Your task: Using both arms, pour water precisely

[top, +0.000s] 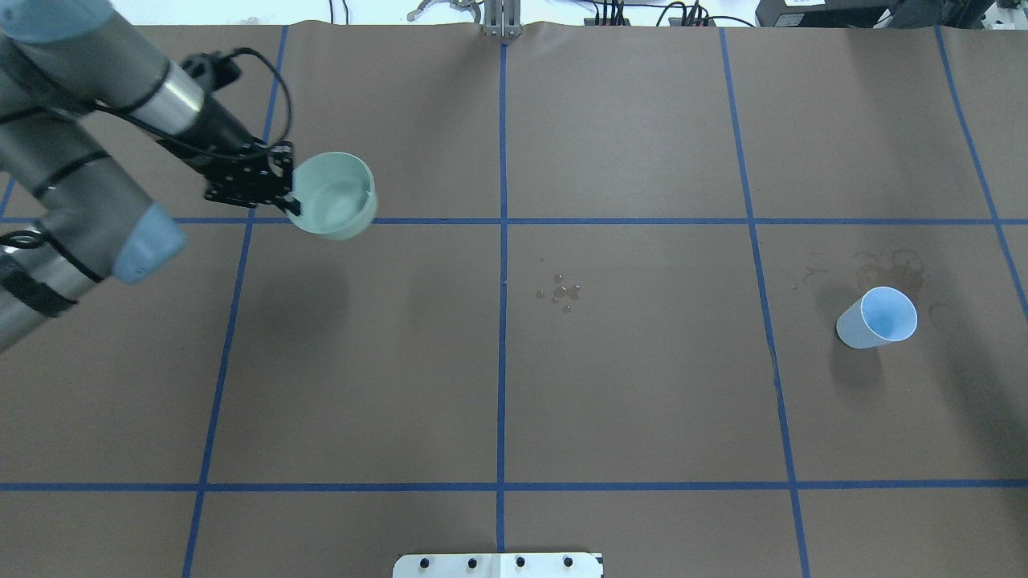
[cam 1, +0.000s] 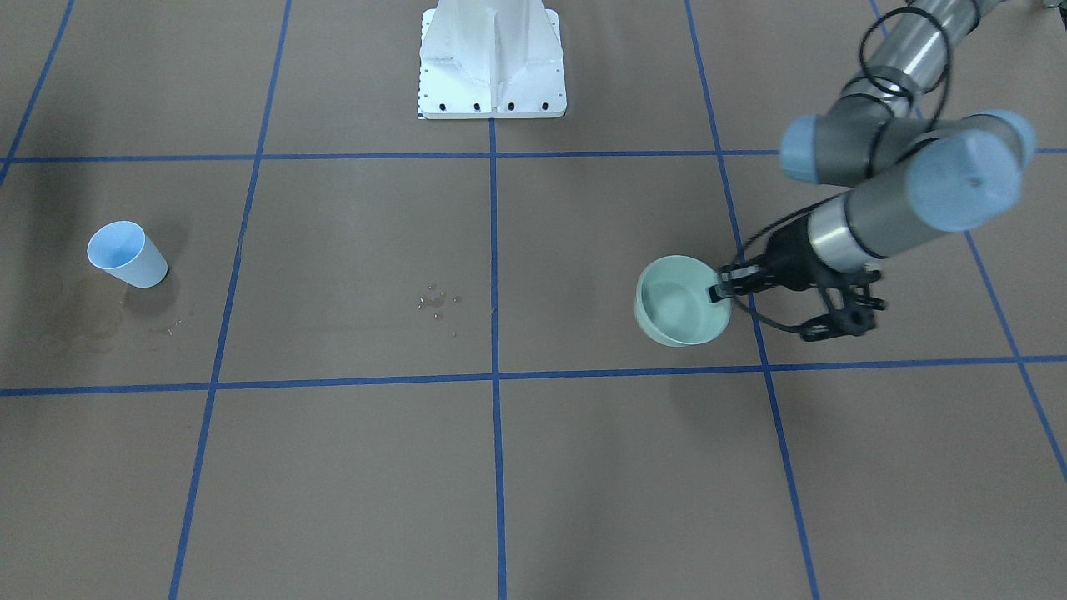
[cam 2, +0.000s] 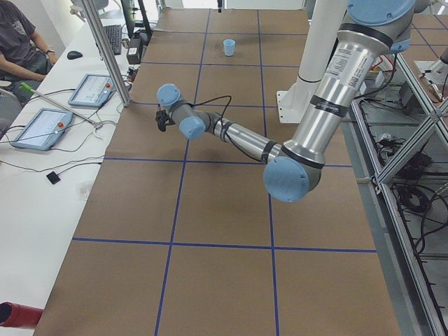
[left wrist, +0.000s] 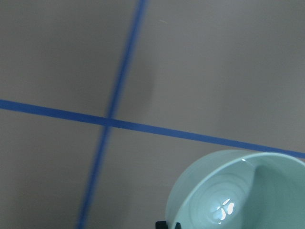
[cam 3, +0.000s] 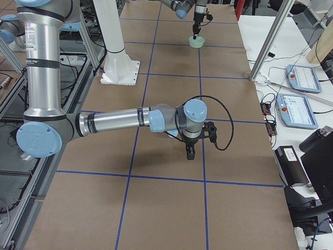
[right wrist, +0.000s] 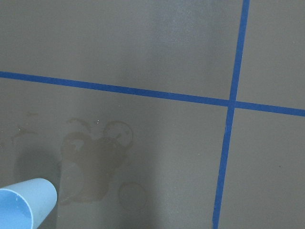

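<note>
1. The left arm comes in over the left end of the table. Its forearm stretches toward the far edge, the one opposite the robot, and its wrist is folded so the tool points down.
2. The left gripper is clamped on the rim of a pale green bowl, with one finger inside the wall and the other outside.
3. The bowl hangs level, mouth up, near the left end and closer to the far edge than to the robot's edge. It looks to be lifted off the table, though the gap is hard to judge.
4. The water lies in the bottom of the bowl and shows only as a white glint in the left wrist view.
5. The right arm has its upper tube upright and its elbow low. Its forearm runs level across the table, toward the far edge.
6. The right gripper points straight down above the table. Whether its fingers are parted or closed cannot be told.
7. A light blue cup stands upright near the right end, well apart from the bowl, with dried rings beside it.
8. A few droplets sit near the table's middle.
</note>
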Motion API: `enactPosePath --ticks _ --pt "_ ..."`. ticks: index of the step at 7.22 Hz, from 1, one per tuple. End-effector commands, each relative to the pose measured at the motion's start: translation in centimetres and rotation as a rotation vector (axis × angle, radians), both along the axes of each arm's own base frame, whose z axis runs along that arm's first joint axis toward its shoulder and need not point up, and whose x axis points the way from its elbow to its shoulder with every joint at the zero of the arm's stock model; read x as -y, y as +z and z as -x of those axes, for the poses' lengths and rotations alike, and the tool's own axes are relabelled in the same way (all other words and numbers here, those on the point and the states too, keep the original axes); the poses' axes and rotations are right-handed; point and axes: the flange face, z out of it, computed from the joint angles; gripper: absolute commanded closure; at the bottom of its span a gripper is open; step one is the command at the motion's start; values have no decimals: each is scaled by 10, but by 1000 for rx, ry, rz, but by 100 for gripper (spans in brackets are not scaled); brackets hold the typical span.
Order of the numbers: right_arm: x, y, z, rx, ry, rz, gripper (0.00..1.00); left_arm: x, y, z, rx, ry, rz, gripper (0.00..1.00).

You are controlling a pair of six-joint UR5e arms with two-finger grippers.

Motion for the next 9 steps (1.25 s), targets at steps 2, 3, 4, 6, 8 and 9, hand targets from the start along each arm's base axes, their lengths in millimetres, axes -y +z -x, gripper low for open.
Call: enactPosePath --ticks 2,3,4,6,8,9 --pt "0 3 0 -2 0 6 0 -17 -72 -132 46 -12 -8 100" --pt "0 3 0 0 0 6 0 -17 -68 -135 51 -8 -5 100" --pt "0 3 0 0 0 6 0 -16 -64 -142 61 -3 3 100" --pt "0 3 0 0 0 6 0 -19 -70 -168 71 22 10 100" --pt "0 4 0 -2 0 7 0 -18 -71 -171 72 24 10 100" --pt "0 4 0 -2 0 7 0 -22 -72 -174 70 32 9 100"
